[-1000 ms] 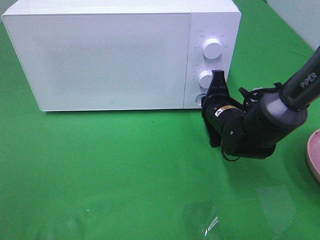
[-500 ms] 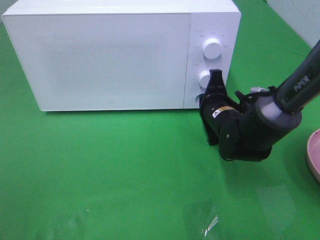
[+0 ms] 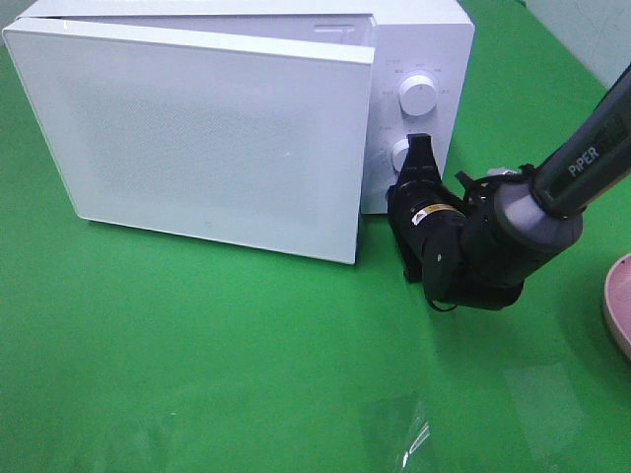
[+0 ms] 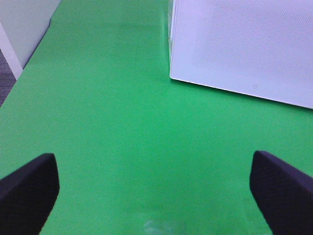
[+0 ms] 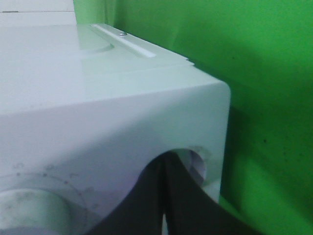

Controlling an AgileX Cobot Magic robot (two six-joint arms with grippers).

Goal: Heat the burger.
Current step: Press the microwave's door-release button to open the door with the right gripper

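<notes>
The burger is out of view in every frame. The white microwave (image 3: 419,44) stands at the back, and its door (image 3: 197,138) hangs partly open, hinged on the left. My right gripper (image 3: 407,185) is shut with nothing in it. Its tips rest against the round button (image 5: 198,164) at the bottom of the control panel, below two knobs (image 3: 418,96). In the right wrist view the closed fingers (image 5: 146,196) meet just under that button. My left gripper (image 4: 155,188) is open over bare green cloth, facing the door (image 4: 244,44) from the hinge side.
A pink round plate (image 3: 619,305) sits at the right edge of the green table (image 3: 197,345). A patch of clear tape glints near the front (image 3: 414,439). A white wall edge shows beside the table (image 4: 19,29).
The microwave door, shut in the earlier frames, has swung partly open. My right gripper has shifted slightly left, toward the control panel's lower button.
</notes>
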